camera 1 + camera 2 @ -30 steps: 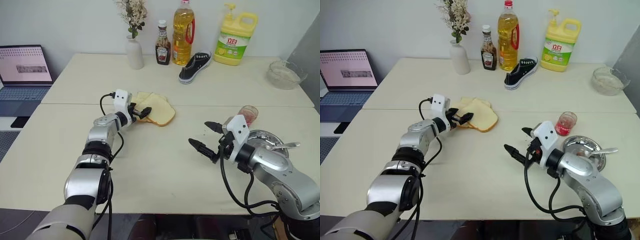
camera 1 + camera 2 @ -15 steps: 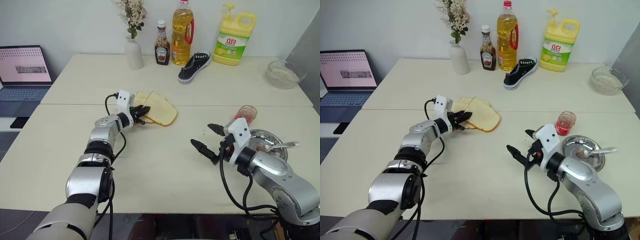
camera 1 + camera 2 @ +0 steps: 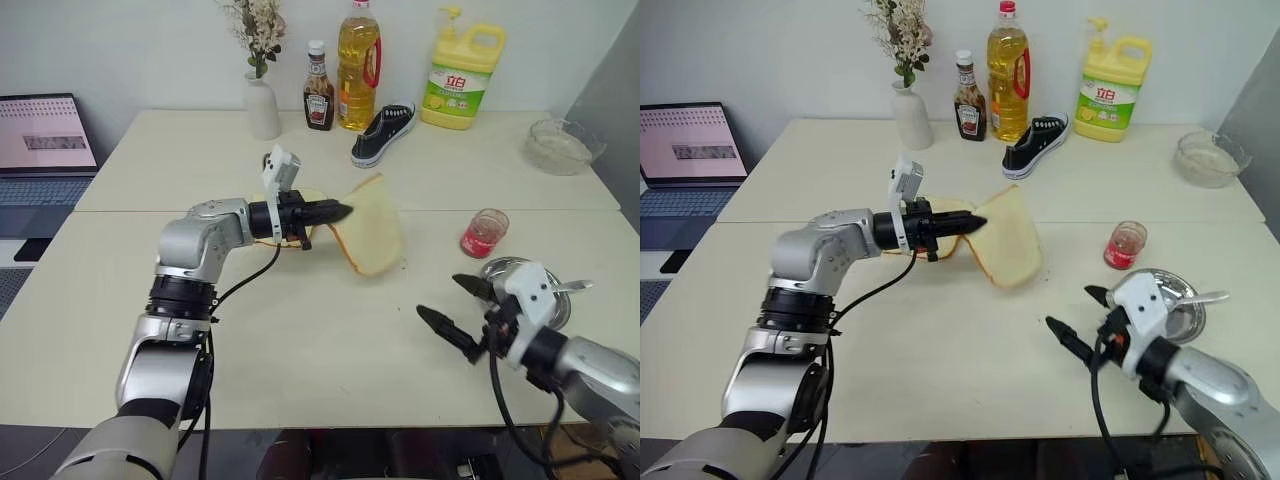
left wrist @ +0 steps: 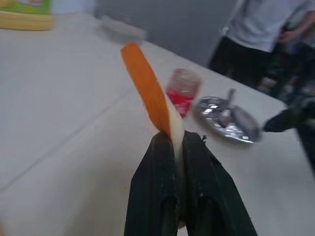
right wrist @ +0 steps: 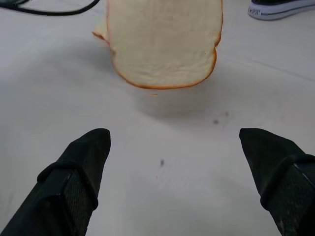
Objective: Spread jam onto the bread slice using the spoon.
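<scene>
A second earlier the left gripper had been spread open at the stack of slices in the upper middle of the head view; by this moment its fingers were pressed onto one edge of the bread slice, and we saw the slice lifted clear of the table, hanging tilted just right of the frame's centre with its pale face turned toward the lower right. The other slice was left behind under the arm. In the left wrist view the crust ran up from between the black fingers, so the pinch looked firm (though it caught only a narrow margin of the bread).

The right gripper, low on the right of the head view, had drawn back a little toward the bottom edge and stayed wide apart, holding nothing. The jam sat in its small glass cup at middle right, and the spoon lay in the round steel dish just below it, untouched.

We judged that the slice had been picked out and was on its way to a working spot; no jam had reached it yet.
</scene>
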